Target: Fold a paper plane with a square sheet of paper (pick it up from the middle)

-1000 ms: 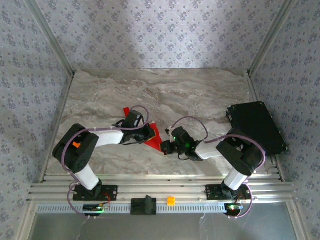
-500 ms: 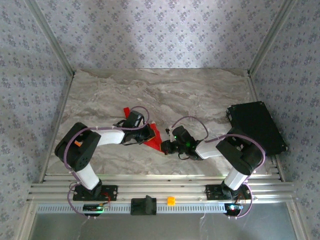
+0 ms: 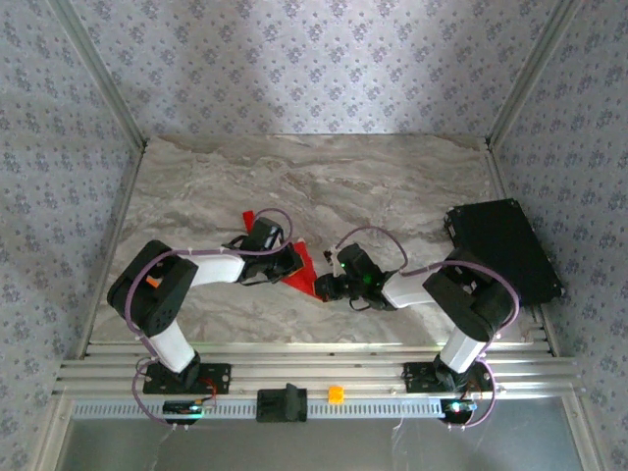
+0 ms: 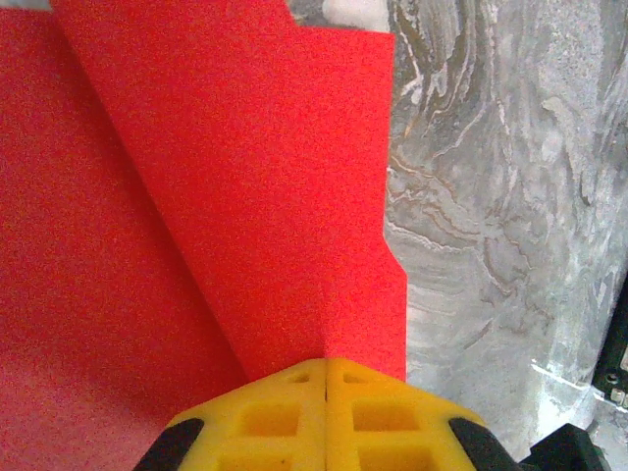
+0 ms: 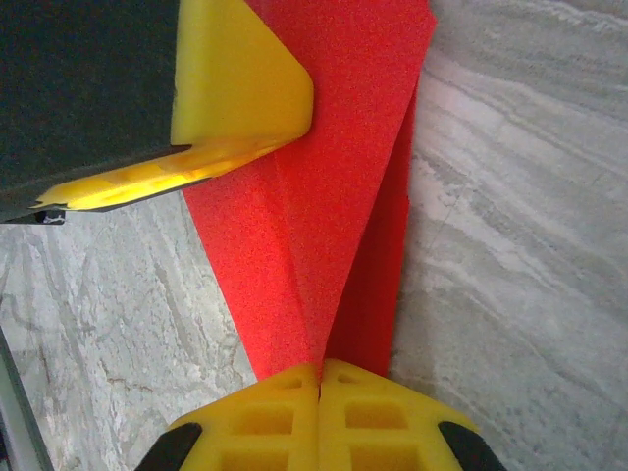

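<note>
**A:** What has changed in the last second?

**B:** Very little. The right gripper point(image 3: 325, 287) has stayed where it was. The paper point(image 3: 305, 265) has barely stirred.

**A:** Where does the paper sit?

**B:** Low over the table point(image 3: 324, 182), in the near middle, strung between the two arms. It is already a creased wedge, not a flat square.

**A:** And the fingers?

**B:** Both pairs are closed on it. In the left wrist view the yellow tips of the left gripper point(image 4: 326, 368) meet with no gap, and the red sheet comes straight out from between them. The right wrist view shows the same for the right pair.

**A:** Which way does it lie from each?

**B:** It lies dead ahead of both, so neither arm is nearer. They face each other across it, with the left pinching one side edge and the right the other end.

**A:** What about the long axis and the point?

**B:** From the right wrist the folds fan out away from the right fingers, so the narrow end seems to be in that grip and the wide end far from it. From above the axis runs far-to-near, leaning toward the right arm. I'd say the next crease depends on keeping that line taut between the two pinches.
</note>
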{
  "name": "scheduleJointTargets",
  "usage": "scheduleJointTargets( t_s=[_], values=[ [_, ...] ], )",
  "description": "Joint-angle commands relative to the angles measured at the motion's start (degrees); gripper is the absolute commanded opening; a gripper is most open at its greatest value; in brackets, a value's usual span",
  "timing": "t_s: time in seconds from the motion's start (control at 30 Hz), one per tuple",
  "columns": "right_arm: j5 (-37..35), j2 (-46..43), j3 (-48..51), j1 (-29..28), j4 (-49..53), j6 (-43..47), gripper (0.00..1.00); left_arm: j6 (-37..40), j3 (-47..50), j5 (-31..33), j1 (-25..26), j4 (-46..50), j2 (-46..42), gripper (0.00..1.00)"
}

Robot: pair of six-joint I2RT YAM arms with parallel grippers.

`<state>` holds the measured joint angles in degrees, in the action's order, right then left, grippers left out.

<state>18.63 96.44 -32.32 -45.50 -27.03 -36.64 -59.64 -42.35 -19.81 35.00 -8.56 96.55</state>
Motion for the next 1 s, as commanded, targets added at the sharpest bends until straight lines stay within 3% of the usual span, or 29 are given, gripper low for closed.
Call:
scheduleJointTargets(
  t_s=[0.0, 0.97],
  values=[
    [1.31, 3.14, -0.35, -0.47, 6.08, 0.16, 0.00, 0.03, -0.72, 1.84, 0.15, 1.70, 0.30, 0.07],
    [3.60, 4.28, -1.08, 0.86, 7.78, 1.32, 0.00, -0.69, 0.88, 6.10, -0.29, 3.56, -0.82, 0.07]
  ],
)
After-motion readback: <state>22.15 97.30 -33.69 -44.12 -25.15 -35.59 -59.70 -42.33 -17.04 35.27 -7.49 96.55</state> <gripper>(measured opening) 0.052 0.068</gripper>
